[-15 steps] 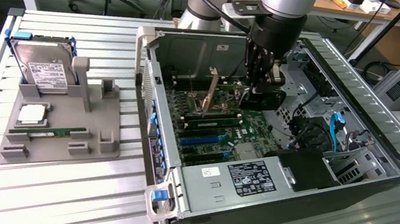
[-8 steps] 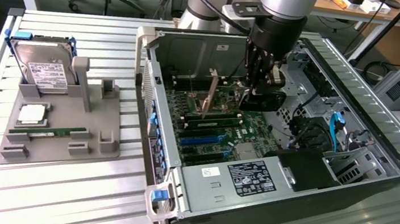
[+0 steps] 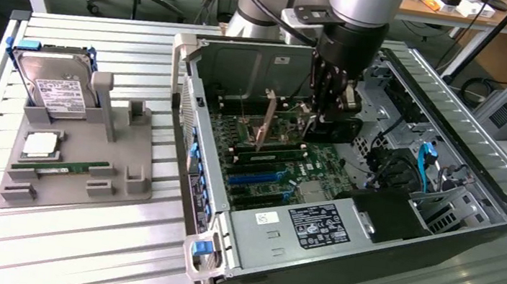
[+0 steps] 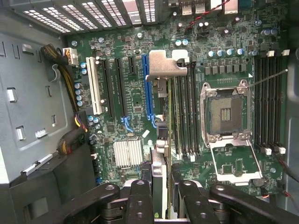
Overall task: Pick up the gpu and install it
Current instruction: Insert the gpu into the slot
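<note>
The gripper (image 4: 162, 196) is down inside the open computer case (image 3: 478, 206), and its fingers (image 4: 141, 200) are closed on the gpu (image 4: 159, 121), which shows edge-on in the wrist view as a thin card running away from the fingers, with its silver bracket (image 4: 166, 65) at the far end. In the exterior view the card (image 3: 263, 125) hangs upright over the motherboard (image 3: 279, 167), just beside the gripper's tips and above the row of slots. The main risk, as I judge it, is misalignment: the card's lower edge sits close to the blue slot (image 4: 148, 88) but also next to the black memory slots (image 4: 184, 112), and a slight tilt or sideways offset could bring its edge down on the slot wall or on nearby parts and not into the slot. The bracket could also catch on the rear wall of the case if it is not lined up with its opening there. Because the fingers hold only the near end of the card, pushing down could pivot it or make it slip in the grip. Whether the card's edge already touches the slot I cannot tell. Beside the case, on the desk (image 3: 75, 251), a grey holder (image 3: 105, 167) carries a hard drive (image 3: 52, 84) and a green memory stick (image 3: 61, 168).
</note>
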`<action>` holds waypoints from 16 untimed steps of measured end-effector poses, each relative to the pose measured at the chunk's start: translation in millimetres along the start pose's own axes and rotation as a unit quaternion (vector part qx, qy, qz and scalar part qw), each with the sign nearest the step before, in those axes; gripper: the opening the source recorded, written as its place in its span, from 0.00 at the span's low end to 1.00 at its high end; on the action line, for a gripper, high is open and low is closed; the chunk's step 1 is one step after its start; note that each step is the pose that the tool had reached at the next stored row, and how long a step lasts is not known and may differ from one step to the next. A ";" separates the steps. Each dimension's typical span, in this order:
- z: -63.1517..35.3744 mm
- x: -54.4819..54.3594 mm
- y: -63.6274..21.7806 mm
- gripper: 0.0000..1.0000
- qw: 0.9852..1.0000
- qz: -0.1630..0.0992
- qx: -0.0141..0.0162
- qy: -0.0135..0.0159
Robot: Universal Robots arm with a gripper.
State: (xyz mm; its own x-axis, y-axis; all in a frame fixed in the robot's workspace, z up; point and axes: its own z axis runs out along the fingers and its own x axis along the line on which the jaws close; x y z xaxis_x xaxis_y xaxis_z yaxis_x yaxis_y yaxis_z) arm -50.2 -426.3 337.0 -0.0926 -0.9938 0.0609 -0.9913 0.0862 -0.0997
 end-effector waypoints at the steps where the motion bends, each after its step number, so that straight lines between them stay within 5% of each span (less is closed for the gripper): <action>1: 0.2 0.3 0.0 0.27 1.000 0.000 0.000 0.000; 16: 3.1 4.3 0.4 0.27 1.000 0.000 0.000 0.002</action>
State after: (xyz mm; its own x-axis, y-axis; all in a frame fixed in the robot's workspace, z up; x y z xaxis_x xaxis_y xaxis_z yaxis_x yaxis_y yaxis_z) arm -50.7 -430.8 334.1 -0.0926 -0.9936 0.0641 -0.9913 0.0859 -0.0999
